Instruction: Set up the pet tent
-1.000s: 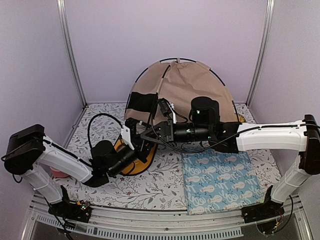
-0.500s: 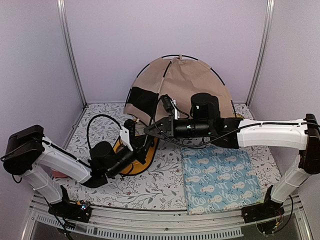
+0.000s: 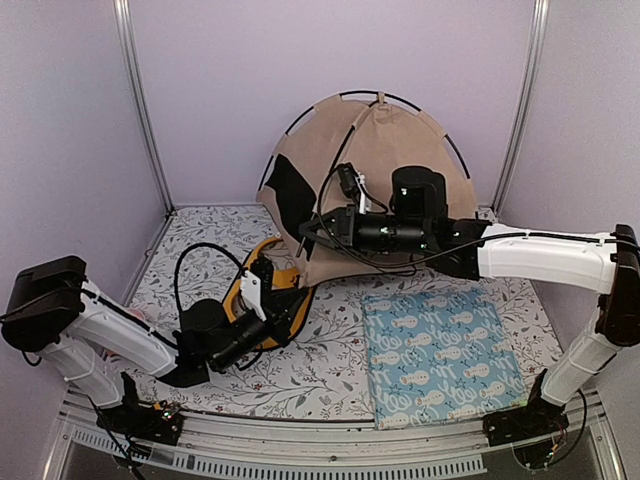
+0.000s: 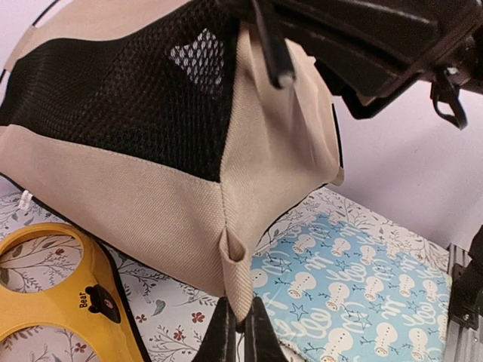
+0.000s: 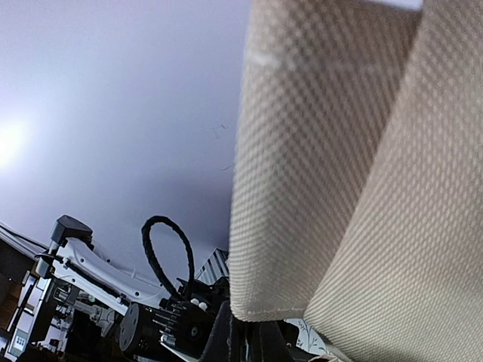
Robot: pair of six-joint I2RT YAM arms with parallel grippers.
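While the tent (image 3: 385, 150) stood tilted at the upper centre of the overhead view, the left gripper (image 4: 240, 323) was clamped shut on its lower corner, and the right gripper (image 5: 243, 332) was pinched closed on one of its poles.

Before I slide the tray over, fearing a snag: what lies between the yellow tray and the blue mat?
A lower corner of the pet tent, pinched by the left gripper, hangs over floral cloth there; the left wrist view shows it.

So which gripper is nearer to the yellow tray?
Left. The left gripper is low, close beside the tray; the right gripper is higher, farther back, jaws on the tent.
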